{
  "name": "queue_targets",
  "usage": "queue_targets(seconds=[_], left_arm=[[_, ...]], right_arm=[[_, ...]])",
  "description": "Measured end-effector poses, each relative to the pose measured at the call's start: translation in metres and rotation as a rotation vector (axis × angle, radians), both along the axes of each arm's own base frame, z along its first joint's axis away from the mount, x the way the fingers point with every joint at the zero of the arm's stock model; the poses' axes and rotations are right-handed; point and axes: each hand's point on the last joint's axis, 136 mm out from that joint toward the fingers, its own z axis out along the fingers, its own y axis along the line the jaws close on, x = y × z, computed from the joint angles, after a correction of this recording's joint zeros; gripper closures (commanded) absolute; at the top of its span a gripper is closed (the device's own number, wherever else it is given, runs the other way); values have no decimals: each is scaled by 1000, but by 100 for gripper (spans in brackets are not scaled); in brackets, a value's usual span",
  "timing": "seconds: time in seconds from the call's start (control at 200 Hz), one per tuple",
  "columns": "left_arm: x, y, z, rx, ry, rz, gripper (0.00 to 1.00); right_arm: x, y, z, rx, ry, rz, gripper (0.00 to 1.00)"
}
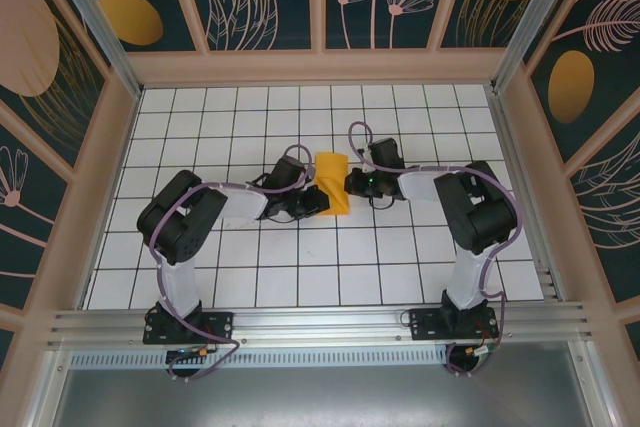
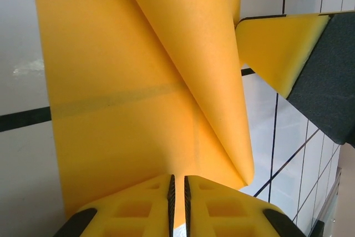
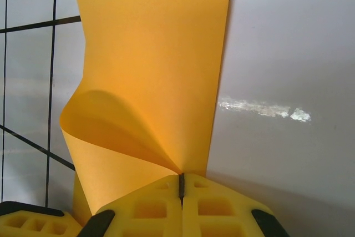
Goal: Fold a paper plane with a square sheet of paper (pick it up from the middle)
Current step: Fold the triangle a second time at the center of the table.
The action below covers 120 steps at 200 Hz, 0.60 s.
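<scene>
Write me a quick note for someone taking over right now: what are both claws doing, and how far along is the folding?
Left gripper: part open at an edge of the square sheet of paper.
Right gripper: shut on the same sheet, from the other side.
Sheet: middle of the table, between the arms, one flap curling up.
Done: sheet gripped, a fold begun.
Left: flatten that fold, then the rest; nothing pointed yet.

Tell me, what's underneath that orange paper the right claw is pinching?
The white gridded table is under the square sheet of paper; grid lines run out from its edges. The right gripper pinches it. The patch directly beneath is covered.
</scene>
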Motion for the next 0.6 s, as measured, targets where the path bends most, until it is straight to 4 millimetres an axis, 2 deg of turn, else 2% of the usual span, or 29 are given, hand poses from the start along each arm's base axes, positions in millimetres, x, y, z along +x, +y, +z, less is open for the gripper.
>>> queue_targets(seconds=[0.165,0.43,0.601], left_arm=[[6,-2,8,3,-18,5,82],[39,-22,57,-84,-144,32,85],[53,-28,62,-91,-167,59,87]], right_arm=[[0,0,0,-2,-3,4,98],[0,0,0,-2,-3,4,98],[0,0,0,-2,-3,4,98]])
